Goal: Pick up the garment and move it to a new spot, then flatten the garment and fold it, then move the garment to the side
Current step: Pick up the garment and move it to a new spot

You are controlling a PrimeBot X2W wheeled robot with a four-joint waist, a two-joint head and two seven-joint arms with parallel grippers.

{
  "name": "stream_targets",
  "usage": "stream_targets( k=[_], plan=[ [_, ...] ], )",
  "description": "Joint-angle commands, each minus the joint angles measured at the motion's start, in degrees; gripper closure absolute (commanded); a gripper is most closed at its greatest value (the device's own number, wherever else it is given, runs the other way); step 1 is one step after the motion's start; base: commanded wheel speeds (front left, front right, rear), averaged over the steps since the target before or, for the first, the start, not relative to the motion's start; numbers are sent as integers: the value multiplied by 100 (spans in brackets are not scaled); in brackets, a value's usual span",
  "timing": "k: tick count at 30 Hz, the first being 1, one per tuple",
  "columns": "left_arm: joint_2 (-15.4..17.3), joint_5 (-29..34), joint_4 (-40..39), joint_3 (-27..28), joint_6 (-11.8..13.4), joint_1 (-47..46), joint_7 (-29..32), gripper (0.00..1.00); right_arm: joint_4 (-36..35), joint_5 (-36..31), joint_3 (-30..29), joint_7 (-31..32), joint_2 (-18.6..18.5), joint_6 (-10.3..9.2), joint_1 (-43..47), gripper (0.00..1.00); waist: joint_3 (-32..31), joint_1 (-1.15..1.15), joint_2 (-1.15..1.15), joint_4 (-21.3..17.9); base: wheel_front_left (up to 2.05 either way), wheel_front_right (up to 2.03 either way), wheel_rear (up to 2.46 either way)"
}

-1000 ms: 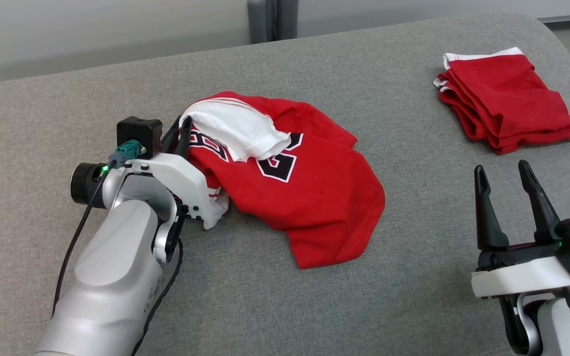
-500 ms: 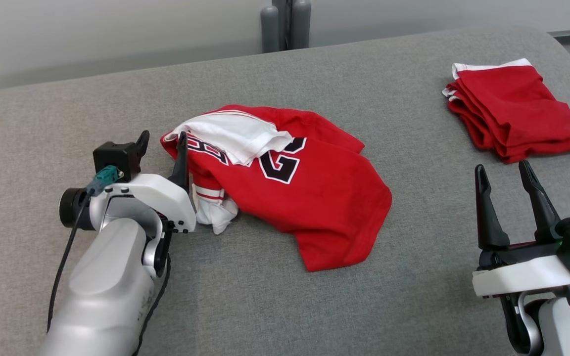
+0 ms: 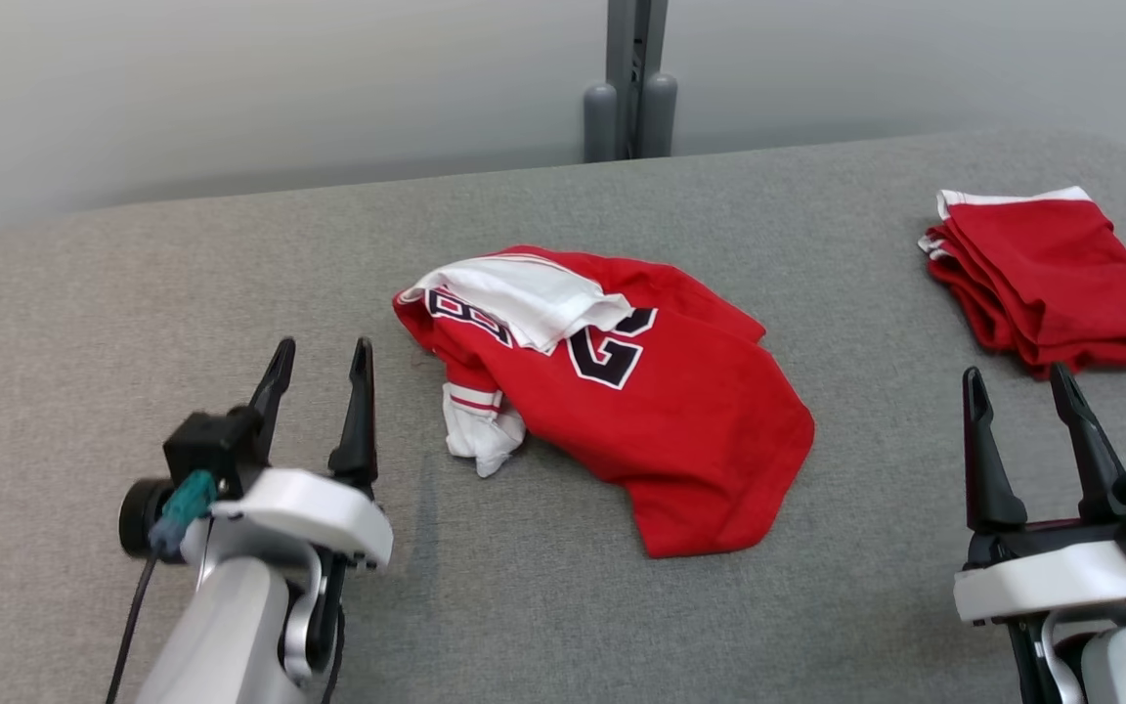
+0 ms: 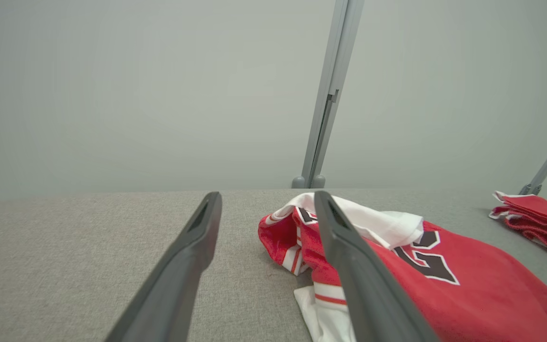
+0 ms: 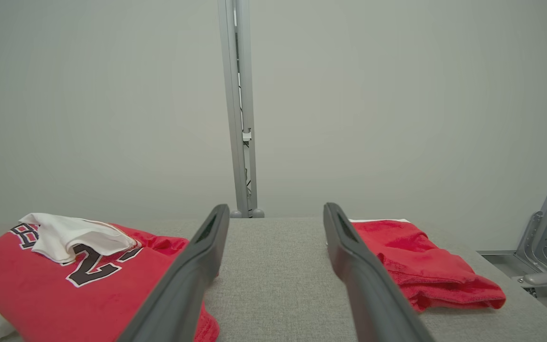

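The garment is found crumpled in a lumpy mound at the middle of the grey surface. It is a red jersey in soft matte knit. A white panel with thin red stripes is folded over its far-left top. Black numerals edged in white are partly hidden beneath that panel and are creased. A white cuff with red stripes is bunched at the near-left edge. A rounded red flap is spread flatter toward the near right.

The left gripper is held just left of the garment, on the near side, with a gap of bare surface between them. Its two long dark tapered fingers are spread fairly wide, and nothing is held.

The right gripper is parked at the near right, well apart from the garment. Its fingers are likewise spread wide and nothing is gripped.

A folded red cloth is laid at the far right of the surface, beyond the right gripper. It is stacked in flat layers, roughly rectangular, with white trim along the far edge.

The surface is covered in coarse grey woven upholstery and is rounded at the far-right corner. A smooth pale wall and an upright grey metal post with two rounded feet are seen behind it.
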Motion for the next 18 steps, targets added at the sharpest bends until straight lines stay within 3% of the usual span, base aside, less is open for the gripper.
stream_targets(
  k=[1,10,18],
  plan=[
    [-11,109,-290,118,53,375,-4,0,-2,-23,-3,-40,-24,0,141,0,-143,0,0,138,0,0,0],
    [-215,191,-1158,430,126,1449,-3,0,110,52,74,-35,-24,0,455,0,-461,0,0,379,0,0,0],
    [-275,317,-1298,477,119,1843,-3,0,256,121,271,-35,-25,0,620,0,-636,0,0,504,0,0,0]
  ],
)
